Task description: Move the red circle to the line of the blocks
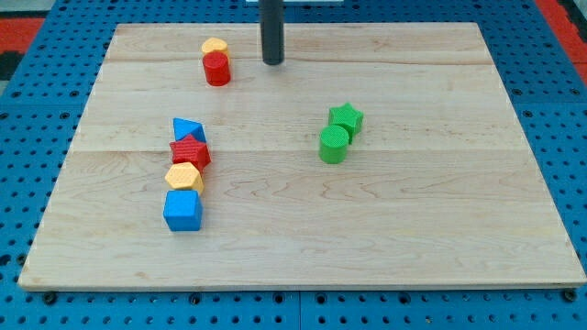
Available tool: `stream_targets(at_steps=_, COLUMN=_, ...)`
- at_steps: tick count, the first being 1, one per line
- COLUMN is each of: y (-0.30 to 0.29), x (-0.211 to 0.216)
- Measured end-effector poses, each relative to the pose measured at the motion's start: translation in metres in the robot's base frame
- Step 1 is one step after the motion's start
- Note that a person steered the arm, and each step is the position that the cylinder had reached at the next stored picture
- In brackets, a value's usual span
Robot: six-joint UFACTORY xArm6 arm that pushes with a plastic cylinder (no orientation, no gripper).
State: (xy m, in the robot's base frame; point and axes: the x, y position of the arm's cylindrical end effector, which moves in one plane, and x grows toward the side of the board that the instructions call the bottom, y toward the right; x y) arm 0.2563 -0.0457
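The red circle [217,69] stands near the view's top, left of centre, touching a yellow block [215,46] just above it. My tip [273,61] is to the right of the red circle, about a block's width away. A line of blocks runs down the board's left part: a blue triangle [189,130], a red star [190,151], a yellow hexagon [184,177] and a blue cube [182,210], each touching its neighbour.
A green star [347,118] and a green circle [334,145] sit together right of centre. The wooden board [413,229] lies on a blue pegboard surface [559,119].
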Motion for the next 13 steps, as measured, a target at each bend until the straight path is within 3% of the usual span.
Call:
stream_targets(at_steps=1, y=-0.046, x=0.012)
stream_targets(at_steps=2, y=-0.064, x=0.05)
stream_targets(at_steps=5, y=-0.13, x=0.066)
stream_targets(at_steps=7, y=-0.177, x=0.128)
stream_targets(at_steps=9, y=-0.206, x=0.097)
stream_targets(at_steps=10, y=-0.231, x=0.142)
stream_targets(at_steps=11, y=-0.216, x=0.172)
stream_targets(at_steps=12, y=-0.16, x=0.174)
stream_targets(at_steps=13, y=-0.148, x=0.174)
